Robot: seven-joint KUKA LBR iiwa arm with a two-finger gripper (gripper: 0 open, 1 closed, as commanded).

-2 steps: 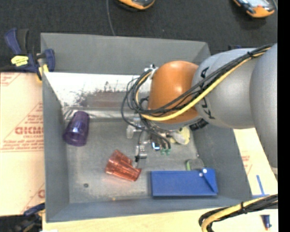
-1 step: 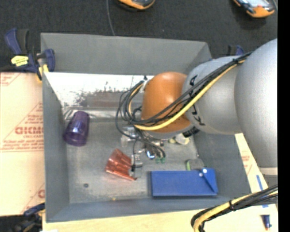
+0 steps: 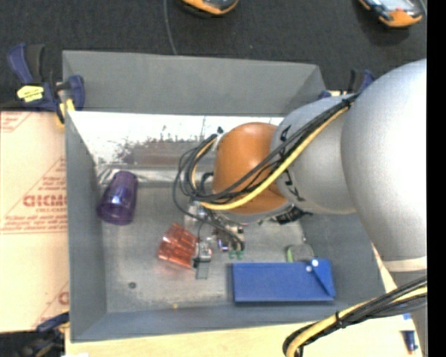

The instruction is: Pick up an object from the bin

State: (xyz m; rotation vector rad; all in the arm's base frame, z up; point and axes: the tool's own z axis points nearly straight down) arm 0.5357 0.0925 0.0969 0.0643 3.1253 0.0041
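My gripper (image 3: 203, 262) hangs low over the bin's floor, near the middle and towards the front, under the arm's orange cover. Its tip stands at the right edge of a small red translucent plastic piece (image 3: 175, 247) lying flat on the floor. Whether the tip touches that piece I cannot tell. A flat blue box (image 3: 279, 282) with a folded flap lies just right of the gripper along the front wall.
A purple translucent cup (image 3: 118, 198) lies on its side by the left wall. A small green thing (image 3: 291, 253) sits behind the blue box, partly under the arm. The arm covers the bin's right half.
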